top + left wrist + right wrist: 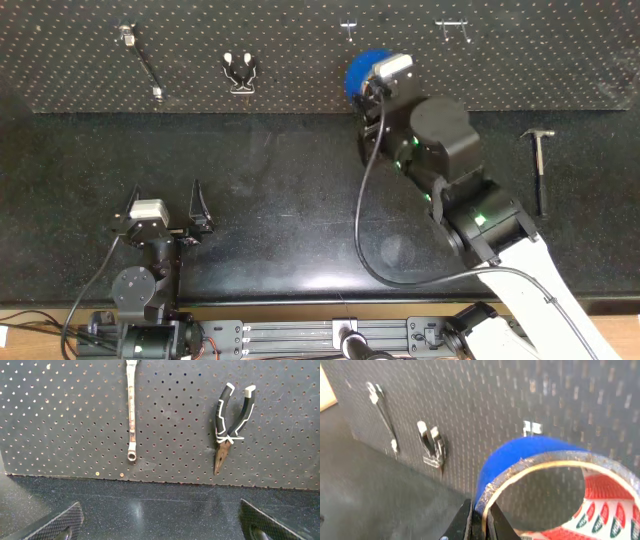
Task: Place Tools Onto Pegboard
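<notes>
A blue tape roll (360, 72) is held up against the black pegboard (300, 85), just below a small metal hook (348, 28). My right gripper (374, 92) is shut on it. In the right wrist view the gripper (478, 516) pinches the wall of the roll (520, 462), with the hook (532, 427) on the board behind it. A wrench (141, 62) and black-and-white pliers (240, 72) hang on the board's left part. My left gripper (165, 212) stands open low over the table at the left, facing the wrench (131, 410) and the pliers (230, 422).
A hammer (540, 168) lies on the dark table at the right, near the pegboard's foot. A second double hook (452, 30) sits on the board's upper right. The right arm's cable (362, 215) loops over the table's middle.
</notes>
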You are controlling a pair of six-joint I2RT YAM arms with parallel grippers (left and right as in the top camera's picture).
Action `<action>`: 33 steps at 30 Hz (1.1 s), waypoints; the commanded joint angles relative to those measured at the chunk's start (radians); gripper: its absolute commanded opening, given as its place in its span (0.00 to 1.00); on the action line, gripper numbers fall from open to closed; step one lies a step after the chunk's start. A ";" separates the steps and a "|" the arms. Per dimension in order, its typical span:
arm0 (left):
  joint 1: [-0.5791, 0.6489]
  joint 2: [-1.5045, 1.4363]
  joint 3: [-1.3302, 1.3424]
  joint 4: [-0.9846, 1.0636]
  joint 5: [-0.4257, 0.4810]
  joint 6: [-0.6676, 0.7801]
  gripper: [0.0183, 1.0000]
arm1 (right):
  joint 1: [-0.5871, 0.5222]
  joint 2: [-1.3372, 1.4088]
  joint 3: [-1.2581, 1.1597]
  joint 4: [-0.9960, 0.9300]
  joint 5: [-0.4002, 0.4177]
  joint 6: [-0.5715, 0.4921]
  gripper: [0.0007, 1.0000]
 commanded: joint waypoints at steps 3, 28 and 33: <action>-0.005 -0.008 -0.002 -0.005 -0.015 -0.005 1.00 | 0.025 0.115 0.008 0.148 0.037 -0.127 0.07; -0.005 -0.008 -0.002 -0.005 -0.015 -0.005 1.00 | 0.024 0.323 0.008 0.351 0.060 -0.189 0.92; -0.005 -0.008 -0.002 -0.005 -0.015 -0.005 1.00 | -0.089 0.013 0.025 -0.055 0.060 -0.175 0.98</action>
